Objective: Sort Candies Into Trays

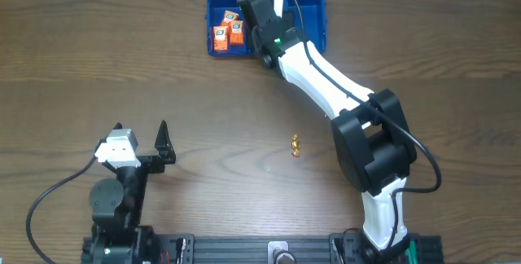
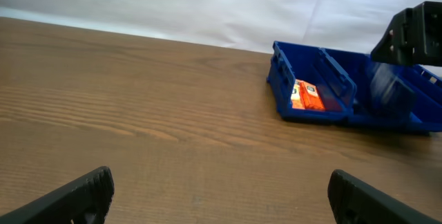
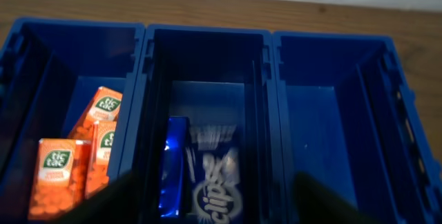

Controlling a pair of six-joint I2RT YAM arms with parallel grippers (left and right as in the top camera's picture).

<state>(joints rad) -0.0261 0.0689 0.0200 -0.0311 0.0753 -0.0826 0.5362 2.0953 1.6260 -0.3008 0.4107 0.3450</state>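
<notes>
A dark wooden table (image 1: 98, 68) with a fine grain fills the top view, and in the left wrist view a white backdrop (image 2: 173, 3) rises behind the table's far edge. At the lower left of the top view the left gripper (image 1: 140, 132) sits well above bare wood, its fingers spread wide and holding nothing. A small gold-wrapped candy (image 1: 295, 145) lies alone on the table just right of centre, well apart from that gripper and close beside the right arm's elbow. Bare wood stretches between the candy and the blue tray (image 1: 313, 19) at the upper middle of the frame. The tray has three compartments side by side. Orange boxes (image 1: 228, 34) lie in the left one and a blue packet (image 3: 207, 182) lies in the middle one. The right gripper (image 3: 214, 204) hangs over the middle compartment with its fingers parted and gripping nothing. Wide stretches of table lie to the left and right of the tray.
</notes>
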